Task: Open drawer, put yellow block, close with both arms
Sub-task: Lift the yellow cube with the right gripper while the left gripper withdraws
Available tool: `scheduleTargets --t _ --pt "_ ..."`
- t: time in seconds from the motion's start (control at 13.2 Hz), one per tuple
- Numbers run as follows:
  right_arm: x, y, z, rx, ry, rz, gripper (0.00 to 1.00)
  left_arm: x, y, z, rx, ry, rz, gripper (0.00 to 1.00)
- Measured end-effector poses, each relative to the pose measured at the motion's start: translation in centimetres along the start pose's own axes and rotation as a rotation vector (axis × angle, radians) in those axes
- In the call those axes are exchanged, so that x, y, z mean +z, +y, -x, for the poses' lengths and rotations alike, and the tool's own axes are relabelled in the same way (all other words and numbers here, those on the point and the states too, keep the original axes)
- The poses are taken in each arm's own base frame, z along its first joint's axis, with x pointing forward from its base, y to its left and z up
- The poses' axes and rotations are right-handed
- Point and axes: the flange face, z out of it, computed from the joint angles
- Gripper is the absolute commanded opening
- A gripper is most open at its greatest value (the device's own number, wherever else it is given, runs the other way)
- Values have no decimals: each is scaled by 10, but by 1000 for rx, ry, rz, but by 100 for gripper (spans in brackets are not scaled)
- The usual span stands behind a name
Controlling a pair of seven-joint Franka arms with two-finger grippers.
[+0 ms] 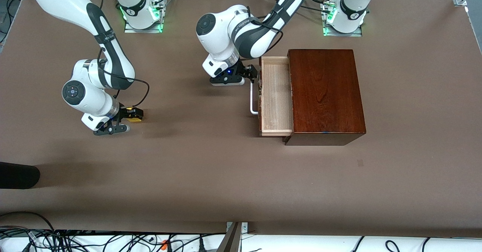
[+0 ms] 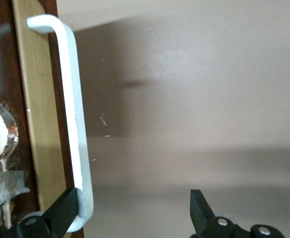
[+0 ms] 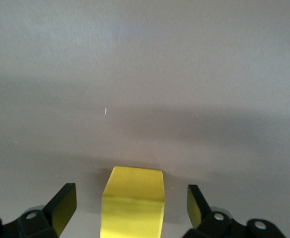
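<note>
1. A brown matte surface (image 1: 211, 176) fills most of the front view.
2. A dark rounded object (image 1: 17, 174) juts in at the right arm's end of the surface, low in the front view; what it is cannot be told.
3. Tangled black cables (image 1: 75, 240) run along a white strip at the edge nearest the front camera.
4. A small dark mark (image 1: 360, 163) sits on the surface, nearer the camera than the wooden box.
</note>
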Motion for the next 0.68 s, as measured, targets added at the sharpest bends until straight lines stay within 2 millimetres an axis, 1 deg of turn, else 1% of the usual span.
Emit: scheduleTargets --t 0.15,0.23,0.3,0.38,0.45,0.6,0.68 --pt "7 1 6 2 -18 -1 85 -40 -5 -7 -23 2 31 100" --pt "9 1 8 4 -23 -1 77 -64 -14 -10 -40 -5 40 100" --pt "11 2 10 5 -27 -1 65 -88 -29 -16 -62 -11 50 100" --pt "11 2 10 6 -29 -1 52 -110 -48 -24 -83 -11 60 100" --pt "11 2 10 6 -29 -1 38 -129 -73 -36 -100 -9 68 100" --pt "11 2 10 7 -28 -1 14 -156 -137 -65 -121 -23 69 100" --pt "11 2 10 8 -29 -1 7 -163 -171 -80 -123 -35 66 100"
